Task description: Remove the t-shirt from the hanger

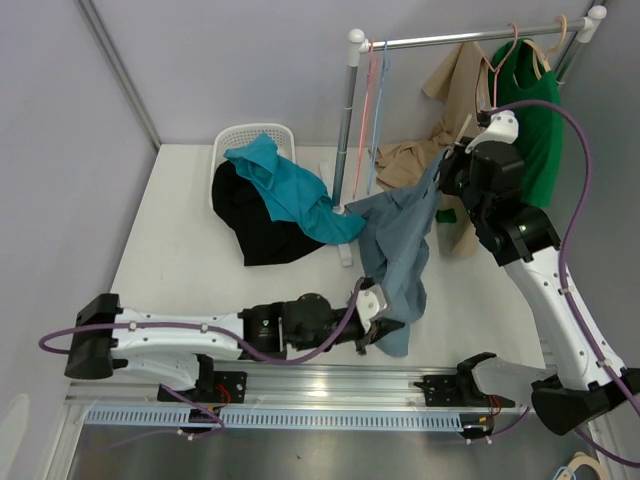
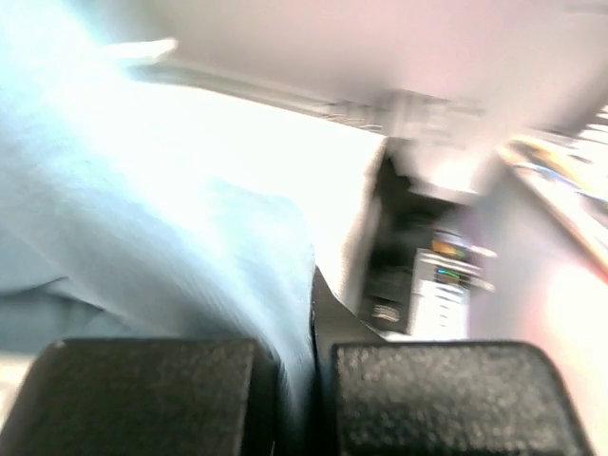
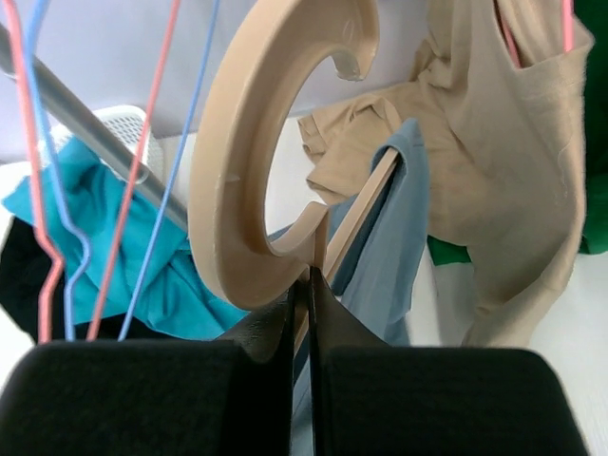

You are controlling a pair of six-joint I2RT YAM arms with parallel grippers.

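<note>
A grey-blue t-shirt [image 1: 400, 250] hangs from a beige plastic hanger [image 3: 237, 171] held off the rail, above the table. My right gripper [image 3: 306, 285] is shut on the hanger just below its hook, and the shirt [image 3: 385, 247] drapes down behind it. In the top view this gripper [image 1: 455, 172] sits at the shirt's upper end. My left gripper [image 1: 368, 335] is well above the table's front part, shut on the shirt's bottom hem. The blurred left wrist view shows pale blue cloth [image 2: 142, 237] pinched between the left gripper's [image 2: 309, 380] jaws.
A white basket [image 1: 250, 135] at the back holds a teal garment [image 1: 285, 185] and a black one [image 1: 250, 225] spilling onto the table. The clothes rack's rail carries thin pink and blue wire hangers [image 1: 375, 100]. A beige shirt [image 1: 455, 85] and a green shirt [image 1: 535, 120] hang on its rail.
</note>
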